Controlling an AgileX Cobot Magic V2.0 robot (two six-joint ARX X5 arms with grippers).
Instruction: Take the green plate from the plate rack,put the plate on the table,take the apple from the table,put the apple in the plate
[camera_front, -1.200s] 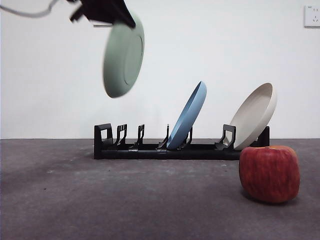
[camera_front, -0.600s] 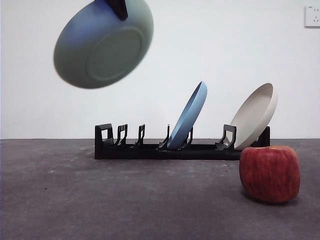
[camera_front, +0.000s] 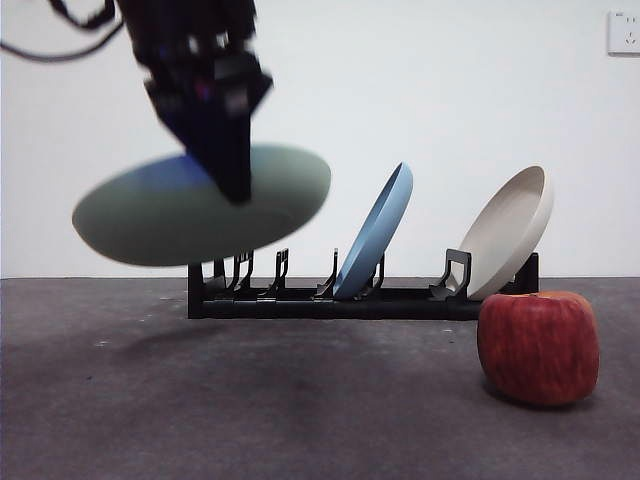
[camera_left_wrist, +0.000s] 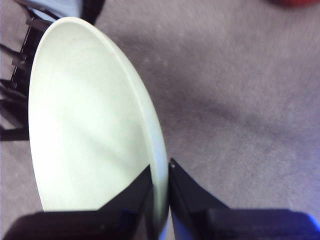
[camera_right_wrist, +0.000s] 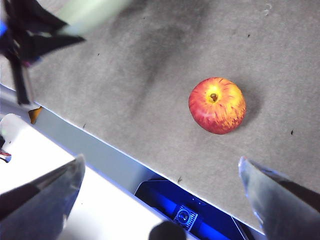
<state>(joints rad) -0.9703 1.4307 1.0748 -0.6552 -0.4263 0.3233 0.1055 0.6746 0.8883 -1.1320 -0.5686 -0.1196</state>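
My left gripper (camera_front: 235, 185) is shut on the rim of the green plate (camera_front: 190, 215), which hangs nearly flat above the table (camera_front: 300, 400), in front of the plate rack's (camera_front: 360, 300) left end. The left wrist view shows the jaws (camera_left_wrist: 161, 192) pinching the plate's (camera_left_wrist: 85, 125) edge. The red apple (camera_front: 538, 347) rests on the table at the front right, and it appears from above in the right wrist view as the apple (camera_right_wrist: 217, 105). My right gripper (camera_right_wrist: 160, 195) is open high above the table edge, well apart from the apple.
A blue plate (camera_front: 377, 230) and a beige plate (camera_front: 510, 230) lean in the rack. In the right wrist view the table's near edge (camera_right_wrist: 95, 137) runs diagonally, with the left arm (camera_right_wrist: 22, 35) at the corner. A wall socket (camera_front: 624, 32) is at the top right.
The left gripper has come down with the green plate and tipped it from nearly upright to almost flat, lower and nearer the table. Apple and racked plates have not moved.
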